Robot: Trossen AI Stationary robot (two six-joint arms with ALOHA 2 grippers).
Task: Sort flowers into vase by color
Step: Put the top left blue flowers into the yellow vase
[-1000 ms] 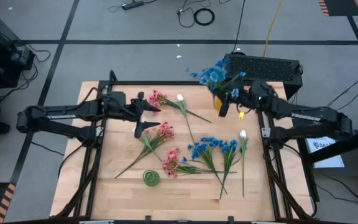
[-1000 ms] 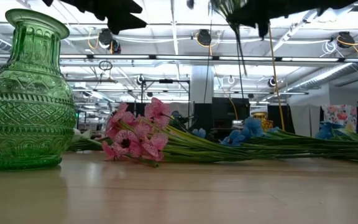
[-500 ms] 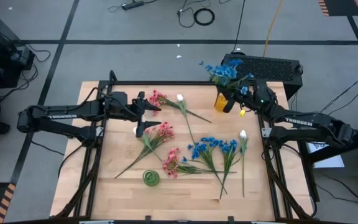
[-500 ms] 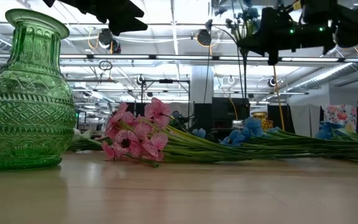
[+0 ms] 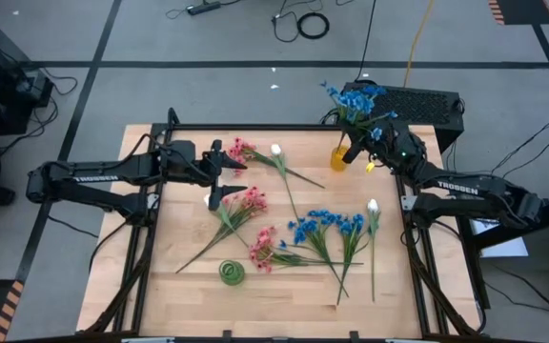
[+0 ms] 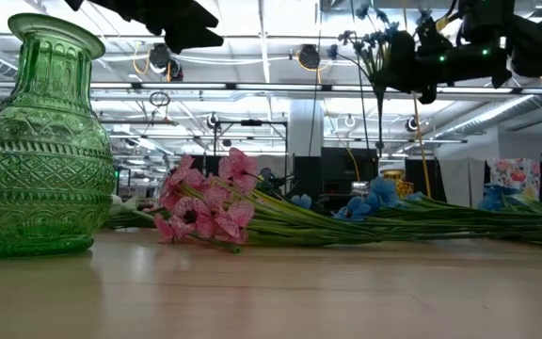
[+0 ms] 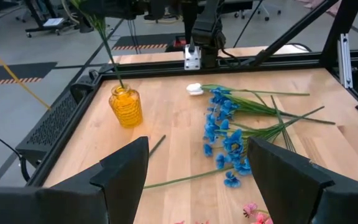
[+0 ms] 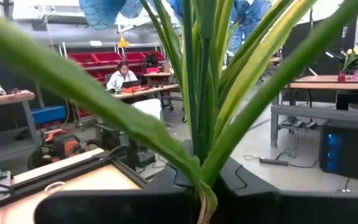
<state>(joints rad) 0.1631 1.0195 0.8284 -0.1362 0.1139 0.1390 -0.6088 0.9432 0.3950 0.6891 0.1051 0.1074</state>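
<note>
My right gripper (image 5: 354, 151) is shut on a blue flower sprig (image 5: 355, 98) and holds it above the small yellow vase (image 5: 339, 158) at the table's far right. The sprig's stem end (image 7: 121, 86) reaches down to the vase's mouth. Pink flowers (image 5: 253, 200), white flowers (image 5: 276, 150) and more blue flowers (image 5: 327, 227) lie flat on the table. A green vase (image 5: 233, 272) stands upright near the front edge. My left gripper (image 5: 219, 177) hovers open over the table's left part, holding nothing. My right gripper pinches the sprig's bundled green stem (image 8: 199, 180) between its two fingers, below the leaves. The fingers come roughly level from the table's right side and lie across the stem. The sprig stands upright, blossoms (image 8: 110, 9) on top, lower stem (image 6: 379, 108) hanging clear of the table.
The loose sprigs cover the table's middle, their stems crossing. A second white flower (image 5: 373, 206) lies near the right edge. A black box (image 5: 408, 100) sits just beyond the far right corner. Bare wood shows along the front edge and front left.
My right gripper has sunk and shifted toward the table's far right corner, tipping as it went. The blue sprig has swung from slanting to upright, and its stem now hangs over the yellow vase.
</note>
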